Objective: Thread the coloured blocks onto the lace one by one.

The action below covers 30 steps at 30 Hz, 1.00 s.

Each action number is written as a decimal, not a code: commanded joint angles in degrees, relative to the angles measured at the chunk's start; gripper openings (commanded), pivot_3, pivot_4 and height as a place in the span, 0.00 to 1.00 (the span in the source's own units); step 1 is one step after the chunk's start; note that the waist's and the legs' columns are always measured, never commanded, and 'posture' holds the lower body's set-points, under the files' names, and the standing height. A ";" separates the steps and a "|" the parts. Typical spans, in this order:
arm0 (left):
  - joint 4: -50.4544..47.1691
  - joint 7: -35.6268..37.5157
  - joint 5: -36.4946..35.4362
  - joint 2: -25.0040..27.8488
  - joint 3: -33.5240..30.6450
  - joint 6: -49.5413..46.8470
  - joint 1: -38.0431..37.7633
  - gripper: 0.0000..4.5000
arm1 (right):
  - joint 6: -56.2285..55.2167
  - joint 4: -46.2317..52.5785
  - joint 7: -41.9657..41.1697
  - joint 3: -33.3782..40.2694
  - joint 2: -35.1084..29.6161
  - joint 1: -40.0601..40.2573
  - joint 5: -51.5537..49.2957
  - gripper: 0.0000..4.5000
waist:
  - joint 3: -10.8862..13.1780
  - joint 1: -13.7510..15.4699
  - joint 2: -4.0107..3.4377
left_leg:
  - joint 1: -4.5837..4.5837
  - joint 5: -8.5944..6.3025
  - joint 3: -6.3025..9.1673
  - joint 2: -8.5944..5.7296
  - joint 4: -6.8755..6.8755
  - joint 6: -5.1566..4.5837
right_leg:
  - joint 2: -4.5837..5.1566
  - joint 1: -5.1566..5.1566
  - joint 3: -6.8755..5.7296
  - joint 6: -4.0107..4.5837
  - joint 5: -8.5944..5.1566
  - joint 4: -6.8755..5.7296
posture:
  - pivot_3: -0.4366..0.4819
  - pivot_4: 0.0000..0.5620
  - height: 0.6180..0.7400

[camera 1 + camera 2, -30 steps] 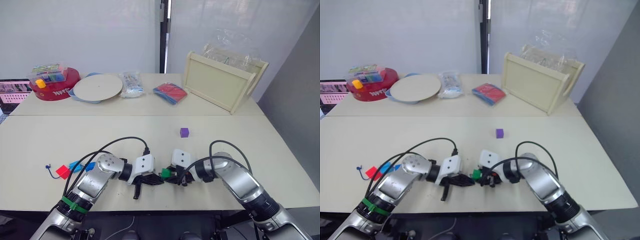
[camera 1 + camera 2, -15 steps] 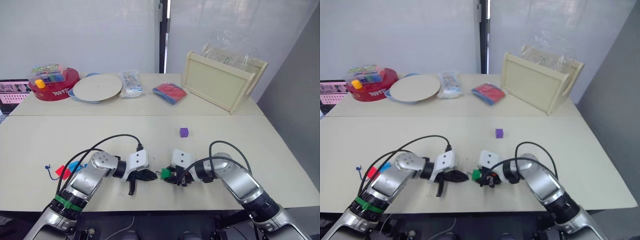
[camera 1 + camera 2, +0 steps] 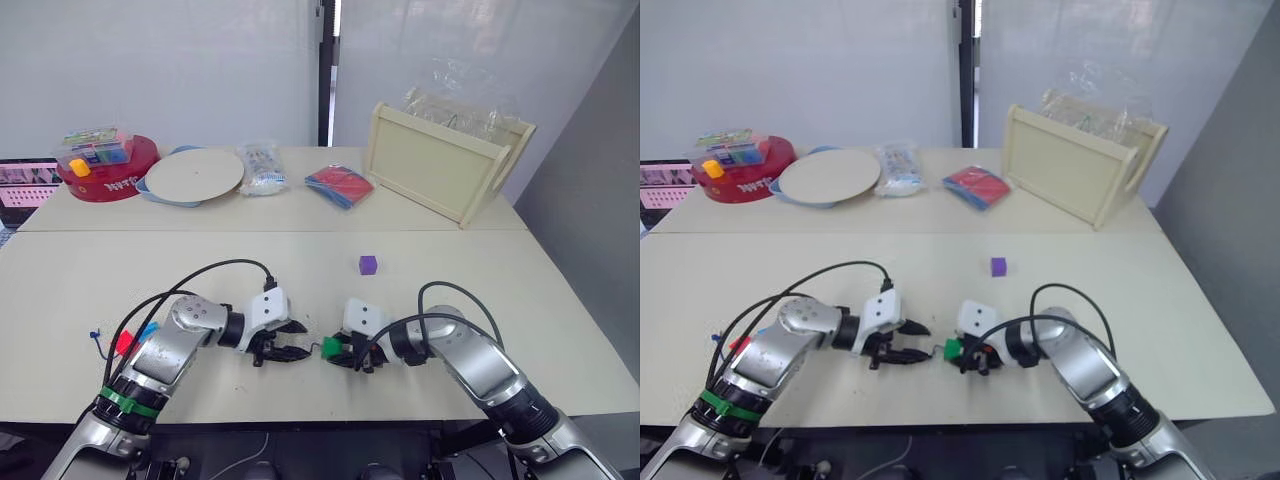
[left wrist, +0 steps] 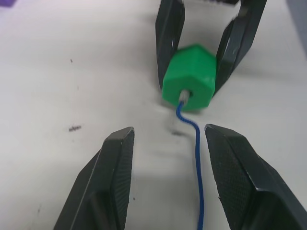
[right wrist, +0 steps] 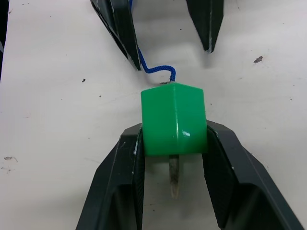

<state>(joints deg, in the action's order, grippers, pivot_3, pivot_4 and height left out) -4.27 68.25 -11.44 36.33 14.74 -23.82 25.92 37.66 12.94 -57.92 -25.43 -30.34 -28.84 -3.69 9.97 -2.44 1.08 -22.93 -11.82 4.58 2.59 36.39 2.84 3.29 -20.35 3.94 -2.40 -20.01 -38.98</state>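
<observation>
My right gripper (image 5: 173,133) is shut on the green block (image 5: 173,120), low over the table near its front edge. The blue lace (image 4: 197,158) enters the green block (image 4: 188,85) on one side. Its pale stiff tip (image 5: 173,178) sticks out the other side, between my right fingers. The left gripper (image 3: 299,340) stands open just left of the green block (image 3: 331,347), with the lace lying loose between its fingers. The purple block (image 3: 369,264) lies alone farther back. A red block (image 3: 125,345) and a blue block (image 3: 149,330) sit at the left by the lace's knotted end (image 3: 96,335).
Along the back of the table stand a round red tub (image 3: 110,170), a pale plate (image 3: 195,175), a clear plastic bag (image 3: 262,168), a red and blue packet (image 3: 340,186) and a wooden tray (image 3: 445,160) on its side. Black cables arch over both wrists.
The left gripper has drawn back to the left from the green block and has opened, leaving the lace loose. The right gripper and the green block have stayed put.
</observation>
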 commanded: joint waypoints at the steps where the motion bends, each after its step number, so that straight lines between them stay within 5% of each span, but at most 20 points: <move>1: -1.86 0.41 -1.46 0.03 -0.65 0.39 0.20 0.38 | 1.07 -0.68 0.35 -1.11 -0.18 1.18 -0.08 0.27 | 0.00 0.00 0.00 | 0.01 0.00 0.00 0.00 0.00 0.00 | 0.00 0.00 0.00 0.00 0.00 0.00 | 0.48 0.27 1.00; 7: -0.88 0.25 -1.19 -0.72 0.20 0.54 0.19 0.00 | 1.21 -0.63 0.43 -0.94 -0.33 1.11 -0.23 0.27 | 0.00 0.01 0.00 | 0.00 0.00 0.00 0.00 -0.01 0.00 | 0.00 0.00 0.00 0.00 0.00 0.00 | 0.48 0.27 1.00; 24: 1.86 -0.64 -0.05 -6.23 3.01 0.76 3.11 0.00 | 2.05 0.25 1.07 -0.61 -0.92 1.32 -0.95 0.27 | 0.00 0.18 0.00 | -0.01 0.00 0.00 -0.03 0.01 0.00 | 0.02 0.01 0.00 0.00 0.00 0.01 | 0.48 0.27 1.00; 30: 0.44 -1.52 -0.49 -4.40 -0.12 0.61 3.00 0.00 | 2.45 0.64 1.21 -0.62 -0.89 1.74 -0.96 0.27 | 0.00 0.27 0.01 | -0.02 0.00 0.00 -0.04 0.01 0.00 | 0.04 0.02 0.00 0.00 0.00 0.03 | 0.48 0.27 1.00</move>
<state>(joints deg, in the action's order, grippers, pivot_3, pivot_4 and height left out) -1.45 67.37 -10.90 31.58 16.71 -23.86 27.47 39.21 13.79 -57.06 -24.63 -31.01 -28.24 -4.80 9.97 -2.17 1.09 -22.95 -11.82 4.58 2.55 36.40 2.84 3.33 -20.34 3.94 -2.40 -20.01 -38.96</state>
